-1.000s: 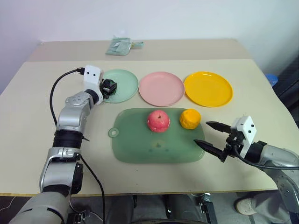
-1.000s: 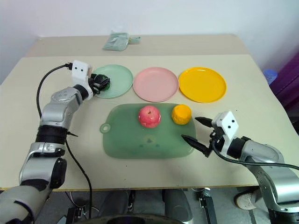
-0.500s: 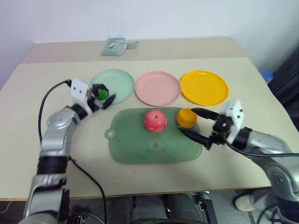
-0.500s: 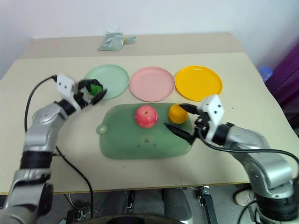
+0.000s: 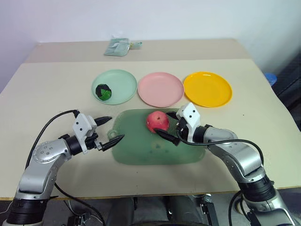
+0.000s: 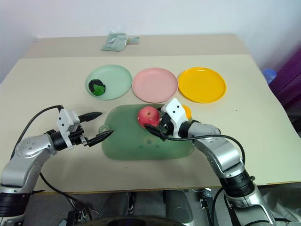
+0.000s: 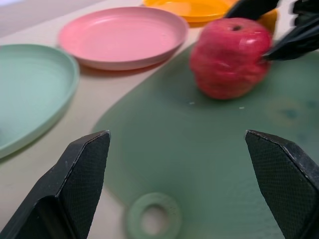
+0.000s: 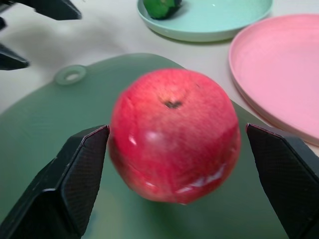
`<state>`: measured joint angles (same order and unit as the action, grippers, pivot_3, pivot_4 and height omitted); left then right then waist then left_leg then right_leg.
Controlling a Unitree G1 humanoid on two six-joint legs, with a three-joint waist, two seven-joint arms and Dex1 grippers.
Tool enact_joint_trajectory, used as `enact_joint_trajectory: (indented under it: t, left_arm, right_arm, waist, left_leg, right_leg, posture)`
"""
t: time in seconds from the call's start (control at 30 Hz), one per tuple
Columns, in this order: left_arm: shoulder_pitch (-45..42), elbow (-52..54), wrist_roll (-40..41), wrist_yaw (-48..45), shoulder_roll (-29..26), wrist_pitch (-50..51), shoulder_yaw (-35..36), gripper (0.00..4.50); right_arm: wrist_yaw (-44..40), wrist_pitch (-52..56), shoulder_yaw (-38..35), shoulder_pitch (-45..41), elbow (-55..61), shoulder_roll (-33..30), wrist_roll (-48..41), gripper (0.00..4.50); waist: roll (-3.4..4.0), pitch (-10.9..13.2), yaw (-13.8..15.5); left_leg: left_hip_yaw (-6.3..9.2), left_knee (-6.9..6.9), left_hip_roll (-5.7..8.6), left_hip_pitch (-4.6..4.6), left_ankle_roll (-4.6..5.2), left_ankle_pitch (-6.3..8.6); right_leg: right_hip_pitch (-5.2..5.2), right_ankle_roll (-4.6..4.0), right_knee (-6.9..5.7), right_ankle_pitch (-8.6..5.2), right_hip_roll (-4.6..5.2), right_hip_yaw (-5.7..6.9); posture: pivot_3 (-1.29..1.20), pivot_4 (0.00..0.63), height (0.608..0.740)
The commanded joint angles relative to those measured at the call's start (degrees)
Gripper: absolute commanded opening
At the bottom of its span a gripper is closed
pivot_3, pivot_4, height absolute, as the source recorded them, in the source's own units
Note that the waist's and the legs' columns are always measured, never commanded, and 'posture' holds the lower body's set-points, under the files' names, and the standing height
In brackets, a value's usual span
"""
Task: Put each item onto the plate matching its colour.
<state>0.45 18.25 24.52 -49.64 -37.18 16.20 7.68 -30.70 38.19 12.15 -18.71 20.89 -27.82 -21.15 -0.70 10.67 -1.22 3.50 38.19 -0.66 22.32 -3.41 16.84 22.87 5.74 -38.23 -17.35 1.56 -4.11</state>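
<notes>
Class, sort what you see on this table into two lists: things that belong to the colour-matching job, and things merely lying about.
Belongs to the job:
green ball, on the mint plate
red apple
orange citrus
pink plate
yellow plate

Lying about:
green tray
crumpled packet at the far edge

The 2 head views look steeply down over the tabletop (image 5: 263,113). Both wrist views sit low and close, sharing the red apple (image 8: 174,134), perhaps slightly blurred.
</notes>
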Motion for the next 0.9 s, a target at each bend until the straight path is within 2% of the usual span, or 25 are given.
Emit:
enact_joint_trajectory:
  t: [0.03,0.2,0.33,0.47,0.6,0.77,0.87,0.9]
  left_arm:
    - [1.4,4.01,1.66,0.28,0.08,1.03,0.25,4.4]
    - [2.87,4.39,1.45,0.06,0.35,0.83,-0.33,4.5]
    - [3.49,4.33,0.91,0.16,0.53,0.31,-0.9,4.5]
    - [3.24,4.09,0.72,0.26,0.66,0.21,-1.51,4.5]
    - [2.68,3.56,0.21,0.52,1.25,-0.31,-2.61,4.5]
    - [2.75,3.24,-0.85,0.87,2.75,-1.4,-3.7,4.5]
    - [3.82,4.24,-1.35,1.71,3.47,-1.96,-4.28,4.5]
    - [4.17,4.62,-1.32,1.98,3.62,-1.99,-4.23,4.5]
  right_arm:
    - [-0.14,-1.53,-0.18,-0.87,-0.16,1.15,1.14,4.5]
    - [-0.57,-1.78,-1.57,-1.29,1.52,2.61,0.04,2.99]
    - [-0.06,-0.88,-4.0,-4.82,1.9,3.61,-1.15,2.99]
    - [2.04,0.42,-5.81,-13.36,-3.7,6.39,-0.83,2.99]
    - [7.55,0.32,-5.28,-23.51,-19.77,10.09,4.9,2.99]
    - [6.33,-8.16,-4.15,-31.0,-36.96,12.82,9.6,2.99]
    - [4.33,-13.43,-4.45,-32.5,-40.43,12.33,11.44,4.4]
    - [3.28,-14.9,-4.53,-32.15,-39.85,11.57,11.86,4.46]
  waist:
    - [0.0,0.0,0.06]
    - [0.0,0.0,0.11]
    - [0.02,0.01,0.09]
    - [0.03,0.02,-0.14]
    - [0.03,0.01,-0.35]
    - [0.04,0.02,-0.02]
    - [0.06,0.03,-0.23]
    - [0.06,0.03,-0.27]
  left_leg:
    - [0.0,0.0,-0.01,0.0,0.0,0.0]
    - [0.0,0.0,0.0,0.0,0.0,0.0]
    - [-0.01,0.0,0.0,0.0,0.0,0.0]
    - [-0.01,0.0,-0.01,0.0,0.0,0.0]
    - [-0.02,-0.02,-0.01,0.0,0.0,0.0]
    - [-0.07,-0.04,0.05,0.12,0.0,0.0]
    - [-0.14,-0.07,0.04,0.17,0.0,0.0]
    - [-0.14,-0.08,0.03,0.18,0.0,0.0]
  right_leg:
    - [0.0,0.0,0.0,0.0,0.0,0.0]
    - [-0.01,0.0,0.0,0.0,0.02,0.0]
    - [-0.01,0.0,0.01,0.0,0.03,-0.01]
    - [0.03,-0.03,-0.02,0.02,-0.01,-0.01]
    - [0.05,-0.04,-0.03,0.02,-0.02,-0.01]
    - [0.2,-0.04,-0.02,0.02,0.06,-0.02]
    - [0.32,-0.03,-0.03,0.03,0.05,-0.08]
    - [0.34,-0.03,-0.03,0.03,0.05,-0.08]
  posture:
    - [0.0,0.15,0.74]
    - [0.0,0.15,0.74]
    - [0.0,0.15,0.74]
    - [0.0,0.15,0.74]
    - [0.0,0.15,0.74]
    - [0.0,0.15,0.74]
    - [0.0,0.15,0.74]
    - [0.0,0.15,0.74]
